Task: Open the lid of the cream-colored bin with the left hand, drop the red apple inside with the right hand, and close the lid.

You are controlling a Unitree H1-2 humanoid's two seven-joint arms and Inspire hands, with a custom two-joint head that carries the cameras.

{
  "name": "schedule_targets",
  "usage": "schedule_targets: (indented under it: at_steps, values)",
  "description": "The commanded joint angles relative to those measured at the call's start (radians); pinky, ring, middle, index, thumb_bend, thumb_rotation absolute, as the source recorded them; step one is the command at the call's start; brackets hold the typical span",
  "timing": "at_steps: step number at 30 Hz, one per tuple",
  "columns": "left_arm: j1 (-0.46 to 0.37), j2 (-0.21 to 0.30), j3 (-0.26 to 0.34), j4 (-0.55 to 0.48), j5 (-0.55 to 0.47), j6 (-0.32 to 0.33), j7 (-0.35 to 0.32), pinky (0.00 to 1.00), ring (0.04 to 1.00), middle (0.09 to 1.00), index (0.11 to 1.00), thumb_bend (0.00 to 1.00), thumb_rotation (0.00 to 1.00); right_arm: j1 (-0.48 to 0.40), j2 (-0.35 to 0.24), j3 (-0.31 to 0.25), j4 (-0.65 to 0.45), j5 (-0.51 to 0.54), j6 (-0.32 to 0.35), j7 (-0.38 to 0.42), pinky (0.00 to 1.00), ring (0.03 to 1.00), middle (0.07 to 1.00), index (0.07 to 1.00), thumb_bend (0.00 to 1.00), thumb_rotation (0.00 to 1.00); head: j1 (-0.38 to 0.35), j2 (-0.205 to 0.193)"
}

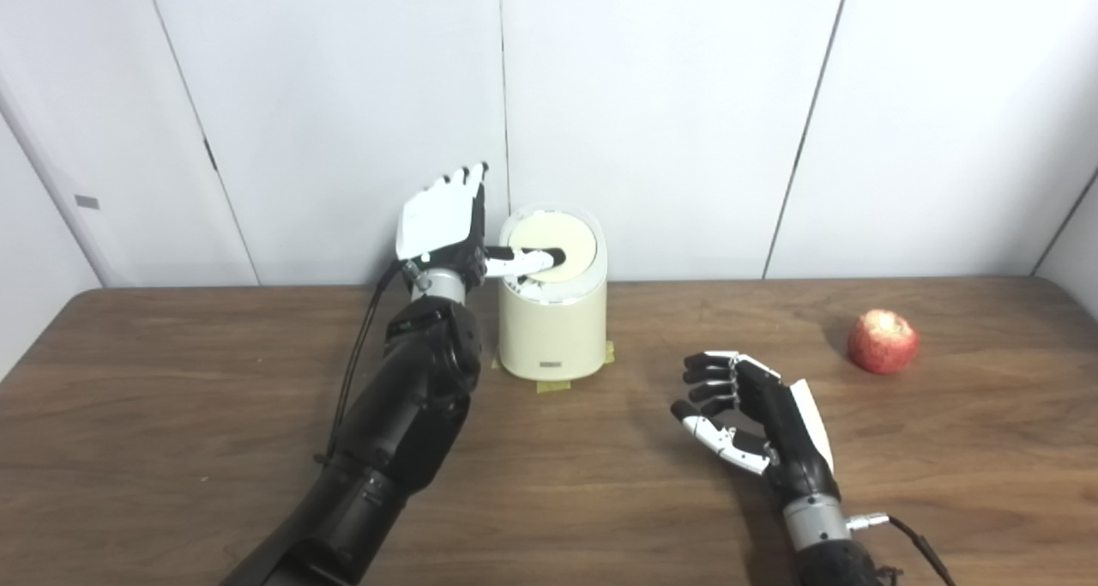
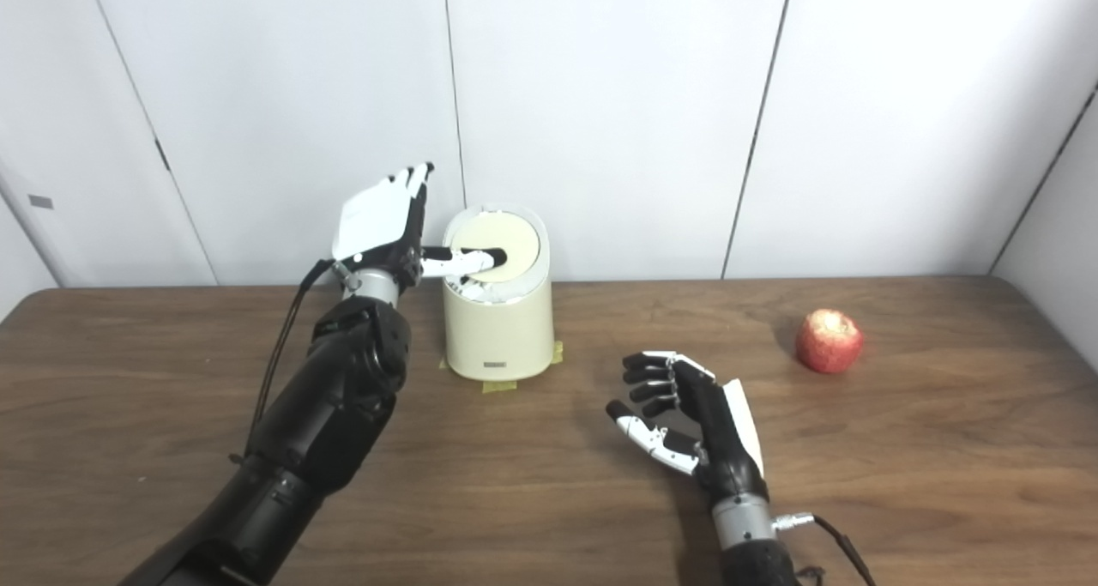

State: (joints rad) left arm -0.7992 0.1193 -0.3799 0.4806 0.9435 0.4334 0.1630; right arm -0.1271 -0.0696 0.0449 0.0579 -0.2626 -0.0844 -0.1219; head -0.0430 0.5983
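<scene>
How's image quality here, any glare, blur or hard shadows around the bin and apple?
Left eye view: even, soft light; the apple throws a faint shadow to its left on the table; the bin lid looks pale and a bit washed out under the left hand. Right eye view: same soft lighting, slightly soft detail overall, no motion blur on the right hand.

The left hand [image 2: 382,226] stands beside the cream-colored bin [image 2: 499,311], its thumb lying across the lid [image 2: 497,247], while the right hand [image 2: 686,419] hovers empty with curled fingers over the desk [image 2: 549,483], well apart from the red apple [image 2: 829,341].
</scene>
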Motion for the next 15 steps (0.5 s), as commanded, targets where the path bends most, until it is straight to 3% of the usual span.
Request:
schedule_targets:
  at_steps: [1,8,15]
  values:
    - [-0.051,0.037,-0.024,0.003,0.056,-0.016,0.064,1.0,1.0,1.0,1.0,1.0,0.26,-0.013,0.008,0.003,-0.025,-0.005,-0.01,-0.004,0.49,0.579,0.621,0.627,0.29,0.19,0.001,0.002]
    - [-0.062,0.078,-0.117,0.016,0.167,0.023,0.082,1.0,1.0,1.0,1.0,1.0,0.1,-0.016,0.006,0.006,-0.024,-0.018,-0.009,-0.006,0.5,0.583,0.623,0.629,0.29,0.18,0.0,0.0]
    - [-0.056,0.086,-0.122,0.021,0.194,0.021,0.068,1.0,1.0,1.0,1.0,1.0,0.11,-0.017,0.006,0.005,-0.019,-0.012,-0.018,-0.003,0.5,0.582,0.625,0.628,0.29,0.16,0.001,-0.001]
